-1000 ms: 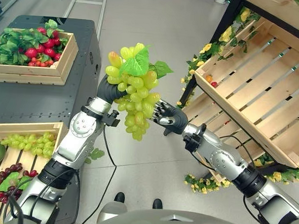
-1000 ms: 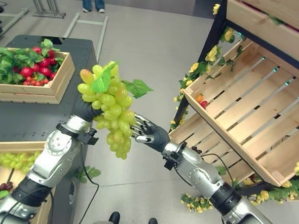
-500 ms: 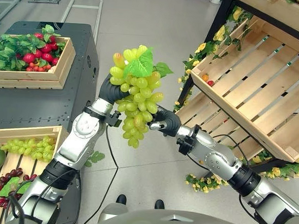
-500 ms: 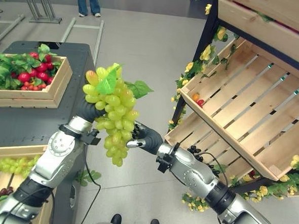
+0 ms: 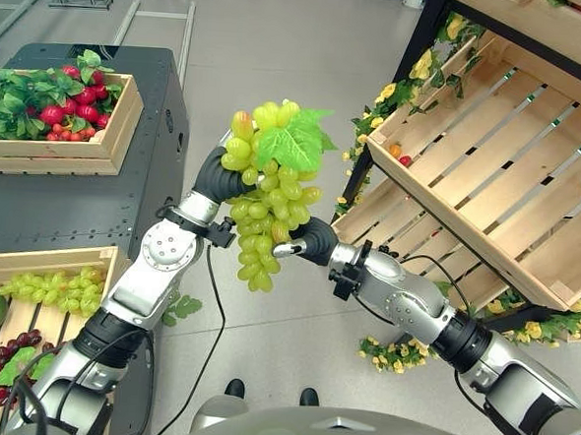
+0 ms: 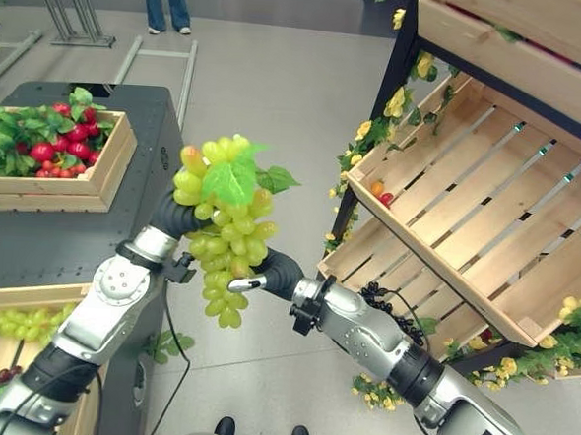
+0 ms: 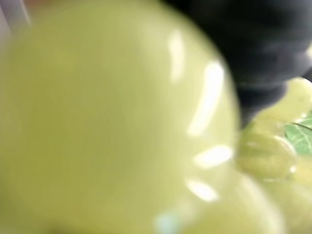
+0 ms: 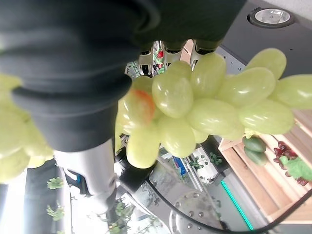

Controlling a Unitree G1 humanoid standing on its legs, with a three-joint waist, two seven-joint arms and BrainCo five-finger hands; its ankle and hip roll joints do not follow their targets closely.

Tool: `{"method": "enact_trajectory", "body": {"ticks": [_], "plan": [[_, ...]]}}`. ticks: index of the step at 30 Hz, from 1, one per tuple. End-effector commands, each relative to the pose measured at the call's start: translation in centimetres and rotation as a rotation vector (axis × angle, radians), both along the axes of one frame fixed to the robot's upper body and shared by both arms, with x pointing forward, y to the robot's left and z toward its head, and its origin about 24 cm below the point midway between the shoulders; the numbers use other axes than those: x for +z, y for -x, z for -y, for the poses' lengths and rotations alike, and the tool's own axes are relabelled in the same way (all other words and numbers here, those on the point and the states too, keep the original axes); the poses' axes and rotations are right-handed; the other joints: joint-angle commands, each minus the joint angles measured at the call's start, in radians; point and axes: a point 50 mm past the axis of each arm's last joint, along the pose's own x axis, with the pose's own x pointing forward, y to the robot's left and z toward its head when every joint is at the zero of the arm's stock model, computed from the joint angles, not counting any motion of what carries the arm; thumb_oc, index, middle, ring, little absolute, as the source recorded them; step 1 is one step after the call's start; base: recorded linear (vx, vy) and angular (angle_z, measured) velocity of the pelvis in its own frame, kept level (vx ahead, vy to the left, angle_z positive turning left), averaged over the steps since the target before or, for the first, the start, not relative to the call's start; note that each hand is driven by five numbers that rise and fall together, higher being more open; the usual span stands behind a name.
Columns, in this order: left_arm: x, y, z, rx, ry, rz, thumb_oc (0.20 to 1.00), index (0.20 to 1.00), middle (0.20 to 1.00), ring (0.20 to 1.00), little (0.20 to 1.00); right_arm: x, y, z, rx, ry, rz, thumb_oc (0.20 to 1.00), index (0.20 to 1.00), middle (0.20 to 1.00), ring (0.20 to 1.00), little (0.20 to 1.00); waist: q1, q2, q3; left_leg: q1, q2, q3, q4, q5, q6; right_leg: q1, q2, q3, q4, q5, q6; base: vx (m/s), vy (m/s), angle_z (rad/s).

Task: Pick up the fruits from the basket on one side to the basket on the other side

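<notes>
The grape bunch point(image 5: 270, 192) hangs mid-air between both hands — left hand point(image 5: 214, 178) behind it, right hand point(image 5: 307, 240) at its lower side — with the slatted crate point(image 5: 515, 182) to the right, and the fruit crate point(image 5: 65, 115) on the table's point(image 5: 74, 204) far-left corner.

A green grape bunch point(image 5: 268, 192) with leaf on top hangs upright in mid-air between both arms.

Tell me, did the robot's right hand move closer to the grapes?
Yes. The right hand has moved toward the robot's left, away from the wooden shelf, and now presses into the green grape bunch.
</notes>
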Motion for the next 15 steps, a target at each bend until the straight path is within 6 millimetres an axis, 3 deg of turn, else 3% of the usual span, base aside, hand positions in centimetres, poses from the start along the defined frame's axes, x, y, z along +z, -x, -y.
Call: {"method": "enact_trajectory", "body": {"ticks": [1, 7, 15], "plan": [[2.8, -0.7, 0.9, 0.041, -0.087, 0.201, 0.200, 0.200, 0.200, 0.200, 0.200, 3.0, -0.7, -1.3, -0.004, -0.082, 0.135, 1.000, 1.000, 1.000, 1.000, 1.000, -0.011, -0.009, -0.061, -0.021, -0.049, -0.048, 0.008, -0.073, 0.055, -0.041, -0.007, 0.010, 0.014, 0.032, 0.075, 0.00, 0.000, 0.00], [2.0, -1.2, -0.3, 0.167, -0.253, 0.262, 0.200, 0.200, 0.200, 0.200, 0.200, 2.8, -0.7, -0.9, -0.107, -0.119, 0.142, 1.000, 1.000, 1.000, 1.000, 1.000, -0.021, -0.001, -0.065, -0.020, -0.048, -0.047, 0.005, -0.075, 0.055, -0.039, -0.008, 0.004, 0.012, 0.031, 0.076, 0.00, 0.000, 0.00], [1.5, -1.3, -1.0, 0.244, -0.307, 0.296, 0.200, 0.200, 0.200, 0.200, 0.200, 2.8, -0.6, -0.8, -0.142, -0.137, 0.132, 1.000, 1.000, 1.000, 1.000, 1.000, -0.023, 0.001, -0.069, -0.018, -0.049, -0.046, 0.006, -0.079, 0.056, -0.040, -0.008, 0.006, 0.012, 0.031, 0.077, 0.00, 0.000, 0.00]]}}
